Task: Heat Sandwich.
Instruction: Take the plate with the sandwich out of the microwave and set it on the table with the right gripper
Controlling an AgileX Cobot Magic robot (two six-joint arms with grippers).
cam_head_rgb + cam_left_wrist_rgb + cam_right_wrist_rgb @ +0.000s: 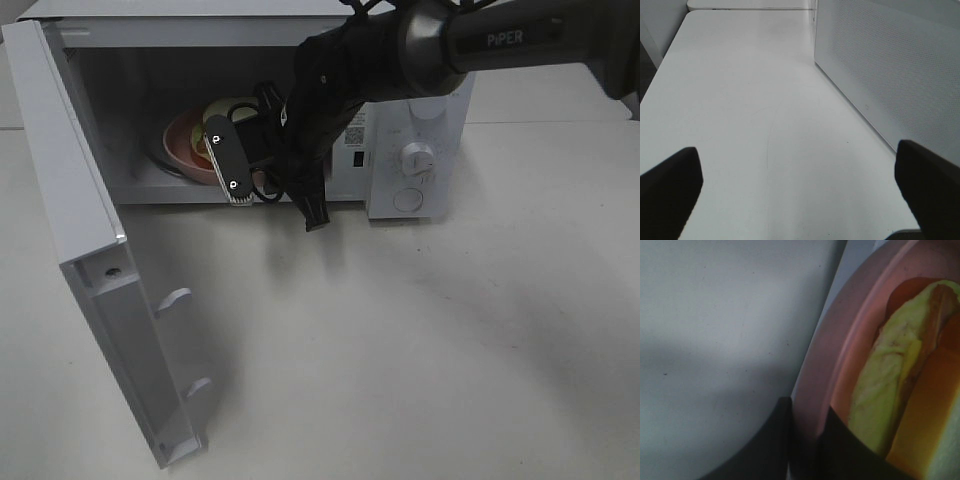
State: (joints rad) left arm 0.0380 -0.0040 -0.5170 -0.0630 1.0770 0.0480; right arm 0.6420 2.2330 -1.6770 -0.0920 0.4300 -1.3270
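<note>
- I see the white table (420, 340) filling the near and right part of the high view; the left wrist view shows its bare top running past a white perforated panel (890, 65).
- Microwave (410, 120) stands at the far edge of the table, white, with a control knob (416, 158) and a round button (408, 199) on its right-hand panel.
- Microwave door (90, 260) is swung fully open to the left, its inner face turned toward me, two latch hooks visible on its near edge.
- Right arm (470, 45), black and grey, marked "PIPER", reaches in from the far right across the middle and into the open cavity.
- Pink plate (185, 140) sits on the cavity floor, left of centre, partly hidden behind the wrist hardware.
- Sandwich (900, 390) lies on the pink plate inside the microwave; the right wrist view shows its pale yellow-green filling and orange crust close up, blurred.
- Right gripper (807, 440): the two dark fingers sit either side of the plate rim, narrow, pinching it, one finger outside and one on the inner face.
- Left gripper (800, 190): jaws spread wide, nothing between them, only bare table below; its fingertips (670, 185) show dark at both edges of its wrist view. I cannot find this arm in the high view.
</note>
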